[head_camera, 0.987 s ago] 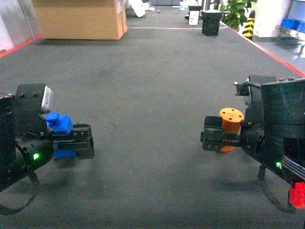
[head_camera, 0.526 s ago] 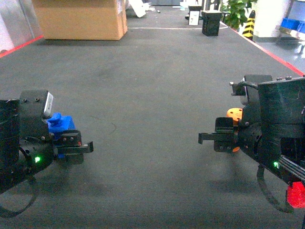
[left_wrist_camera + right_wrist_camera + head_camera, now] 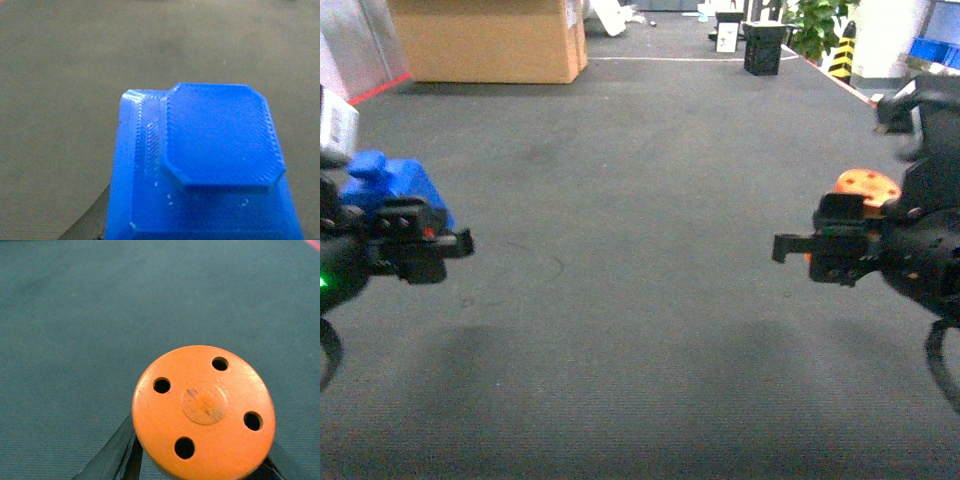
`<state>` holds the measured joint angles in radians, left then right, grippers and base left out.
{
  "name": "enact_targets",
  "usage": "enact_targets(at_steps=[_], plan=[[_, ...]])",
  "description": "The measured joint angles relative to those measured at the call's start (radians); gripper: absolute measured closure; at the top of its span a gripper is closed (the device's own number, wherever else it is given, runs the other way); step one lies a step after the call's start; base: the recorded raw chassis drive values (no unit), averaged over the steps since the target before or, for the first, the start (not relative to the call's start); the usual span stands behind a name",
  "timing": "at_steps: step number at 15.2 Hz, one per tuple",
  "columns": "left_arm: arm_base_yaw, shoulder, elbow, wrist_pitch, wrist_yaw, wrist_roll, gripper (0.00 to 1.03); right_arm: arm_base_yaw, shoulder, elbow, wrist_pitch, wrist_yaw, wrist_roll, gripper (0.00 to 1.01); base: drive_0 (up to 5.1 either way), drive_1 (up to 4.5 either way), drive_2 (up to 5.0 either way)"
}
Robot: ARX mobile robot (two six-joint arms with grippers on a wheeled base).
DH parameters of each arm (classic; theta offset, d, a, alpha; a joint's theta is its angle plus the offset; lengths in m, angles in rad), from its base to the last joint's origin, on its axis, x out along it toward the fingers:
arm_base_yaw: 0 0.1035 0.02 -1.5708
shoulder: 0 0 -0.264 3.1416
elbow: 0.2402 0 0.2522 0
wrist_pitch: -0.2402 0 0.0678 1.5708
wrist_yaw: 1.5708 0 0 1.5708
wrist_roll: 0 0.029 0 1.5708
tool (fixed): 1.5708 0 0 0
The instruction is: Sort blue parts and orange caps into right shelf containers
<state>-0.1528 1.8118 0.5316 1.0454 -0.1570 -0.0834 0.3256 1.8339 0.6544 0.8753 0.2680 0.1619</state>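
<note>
Here, the left claw (image 3: pixel 440 245) is gripping a blue part (image 3: pixel 395 190), the right claw (image 3: pixel 800 247) an orange cap (image 3: pixel 865 190); neither is binned yet, blue shelf containers showing at the top right.

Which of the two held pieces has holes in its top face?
The orange cap in the right tool: four round holes ring its face. The blue part in the left tool has a solid octagonal top.

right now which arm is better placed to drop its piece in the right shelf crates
Right, tentatively: its tool holds the orange cap on the side of the blue crates. The left tool holds the blue part opposite.
</note>
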Motion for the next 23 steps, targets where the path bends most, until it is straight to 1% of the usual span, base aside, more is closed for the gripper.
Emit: enact_targets(at_steps=[2, 3, 4, 5, 6, 7, 8, 9, 10, 11, 12, 13, 14, 15, 16, 17, 18, 19, 20, 21, 23], plan=[[0.039, -0.208, -0.106, 0.001, -0.003, 0.039, 0.6, -0.025, -0.21, -0.12, 0.0, -0.004, -0.025, 0.58, 0.0, 0.0, 0.0], [0.071, -0.319, -0.163, -0.025, -0.008, 0.057, 0.6, -0.037, -0.329, -0.176, -0.031, 0.003, -0.034, 0.58, 0.0, 0.0, 0.0], [0.114, -0.463, -0.226, -0.08, -0.01, 0.071, 0.6, -0.046, -0.484, -0.242, -0.09, 0.022, -0.053, 0.58, 0.0, 0.0, 0.0], [0.159, -0.599, -0.267, -0.158, 0.0, 0.073, 0.6, -0.045, -0.629, -0.288, -0.153, 0.035, -0.069, 0.58, 0.0, 0.0, 0.0], [0.201, -0.745, -0.301, -0.238, 0.012, 0.074, 0.6, -0.047, -0.783, -0.317, -0.23, 0.057, -0.089, 0.58, 0.0, 0.0, 0.0], [0.217, -1.216, -0.33, -0.552, -0.004, 0.064, 0.6, -0.098, -1.271, -0.333, -0.522, 0.104, -0.129, 0.59, 0.0, 0.0, 0.0], [0.172, -1.326, -0.33, -0.621, -0.032, 0.064, 0.6, -0.104, -1.396, -0.333, -0.591, 0.116, -0.129, 0.59, 0.0, 0.0, 0.0], [0.096, -1.401, -0.322, -0.636, -0.092, 0.065, 0.6, -0.078, -1.5, -0.332, -0.617, 0.164, -0.117, 0.59, 0.0, 0.0, 0.0], [0.081, -1.392, -0.314, -0.639, -0.094, 0.065, 0.6, -0.049, -1.495, -0.332, -0.625, 0.176, -0.109, 0.59, 0.0, 0.0, 0.0], [0.082, -1.382, -0.314, -0.653, -0.094, 0.065, 0.6, -0.048, -1.477, -0.338, -0.637, 0.169, -0.106, 0.59, 0.0, 0.0, 0.0], [0.082, -1.378, -0.314, -0.658, -0.098, 0.065, 0.6, -0.05, -1.473, -0.342, -0.639, 0.177, -0.104, 0.59, 0.0, 0.0, 0.0], [0.13, -1.4, -0.285, -0.811, 0.018, 0.067, 0.6, -0.082, -1.482, -0.317, -0.777, 0.08, -0.114, 0.59, 0.0, 0.0, 0.0], [0.157, -1.423, -0.288, -0.89, 0.105, 0.069, 0.6, -0.134, -1.507, -0.319, -0.861, -0.026, -0.134, 0.59, 0.0, 0.0, 0.0], [0.155, -1.455, -0.323, -0.9, 0.148, 0.069, 0.6, -0.173, -1.543, -0.363, -0.872, -0.092, -0.138, 0.59, 0.0, 0.0, 0.0], [0.153, -1.469, -0.344, -0.897, 0.158, 0.069, 0.6, -0.175, -1.589, -0.388, -0.927, -0.109, -0.142, 0.59, 0.0, 0.0, 0.0], [0.151, -1.48, -0.359, -0.895, 0.156, 0.069, 0.6, -0.208, -1.637, -0.422, -0.946, -0.175, -0.145, 0.59, 0.0, 0.0, 0.0], [0.154, -1.498, -0.379, -0.895, 0.156, 0.069, 0.6, -0.303, -1.675, -0.447, -0.936, -0.249, -0.152, 0.59, 0.0, 0.0, 0.0], [0.153, -1.521, -0.399, -0.896, 0.154, 0.069, 0.6, -0.338, -1.687, -0.456, -0.921, -0.245, -0.153, 0.59, 0.0, 0.0, 0.0], [0.153, -1.534, -0.409, -0.896, 0.158, 0.069, 0.6, -0.331, -1.7, -0.475, -0.912, -0.267, -0.154, 0.59, 0.0, 0.0, 0.0], [0.153, -1.548, -0.422, -0.896, 0.156, 0.069, 0.6, -0.324, -1.707, -0.497, -0.91, -0.269, -0.155, 0.59, 0.0, 0.0, 0.0], [0.153, -1.585, -0.451, -0.907, 0.156, 0.069, 0.6, -0.326, -1.734, -0.538, -0.904, -0.269, -0.155, 0.59, 0.0, 0.0, 0.0]])
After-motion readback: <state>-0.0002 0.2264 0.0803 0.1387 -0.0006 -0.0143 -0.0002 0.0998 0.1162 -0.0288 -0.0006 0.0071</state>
